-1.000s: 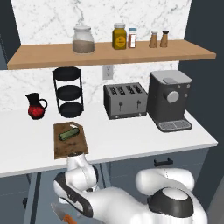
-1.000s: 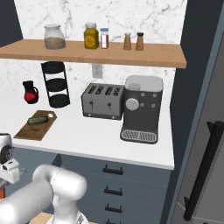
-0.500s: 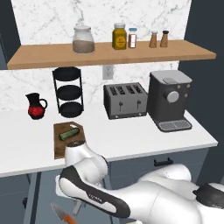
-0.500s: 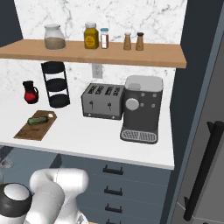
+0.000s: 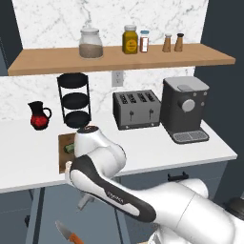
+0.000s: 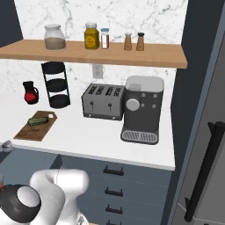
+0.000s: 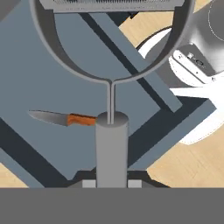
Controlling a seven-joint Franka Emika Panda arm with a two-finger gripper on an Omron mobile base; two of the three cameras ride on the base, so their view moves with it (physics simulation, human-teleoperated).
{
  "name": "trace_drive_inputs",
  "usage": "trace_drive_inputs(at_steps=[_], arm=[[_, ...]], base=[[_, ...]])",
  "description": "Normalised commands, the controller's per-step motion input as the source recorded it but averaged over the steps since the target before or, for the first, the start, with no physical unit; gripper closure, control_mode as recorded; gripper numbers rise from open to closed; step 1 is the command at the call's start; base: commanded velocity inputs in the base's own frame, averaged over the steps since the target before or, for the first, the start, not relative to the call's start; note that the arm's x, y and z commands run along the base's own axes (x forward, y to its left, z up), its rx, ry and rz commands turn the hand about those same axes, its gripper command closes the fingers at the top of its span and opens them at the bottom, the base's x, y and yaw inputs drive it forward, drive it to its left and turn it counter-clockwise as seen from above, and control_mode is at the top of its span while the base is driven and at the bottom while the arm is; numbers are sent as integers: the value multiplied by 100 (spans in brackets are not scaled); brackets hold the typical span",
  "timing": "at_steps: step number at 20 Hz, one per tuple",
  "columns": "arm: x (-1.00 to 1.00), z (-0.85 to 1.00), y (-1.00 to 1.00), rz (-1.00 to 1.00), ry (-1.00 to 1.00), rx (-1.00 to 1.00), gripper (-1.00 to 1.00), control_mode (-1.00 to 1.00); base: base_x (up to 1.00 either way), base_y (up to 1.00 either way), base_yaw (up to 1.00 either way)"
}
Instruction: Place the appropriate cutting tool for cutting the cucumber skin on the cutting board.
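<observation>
One grey metal peeler stands straight up between our gripper's finger tips in the hand view, its handle clamped there and its forked head spreading wide above. Behind it we see an orange-handled knife lying on a grey surface. In the left base view our arm reaches low in front of the counter, covering part of the cutting board, where the cucumber lies. The right base view shows board and cucumber uncovered.
</observation>
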Motion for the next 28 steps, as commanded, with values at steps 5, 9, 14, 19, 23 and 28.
trace_drive_inputs(at_steps=[5,9,14,19,23,28], arm=[[100,50,28,-19,7,-8,100,-100],[98,3,32,-15,5,-7,100,-100],[75,-24,18,-7,1,-8,100,-100],[70,-39,0,-5,0,-3,100,-100],[68,-47,0,-5,-1,0,100,-100],[59,-50,0,-5,-4,0,100,-100]], base=[[0,0,0],[0,0,0],[0,0,0],[0,0,0],[0,0,0],[0,0,0]])
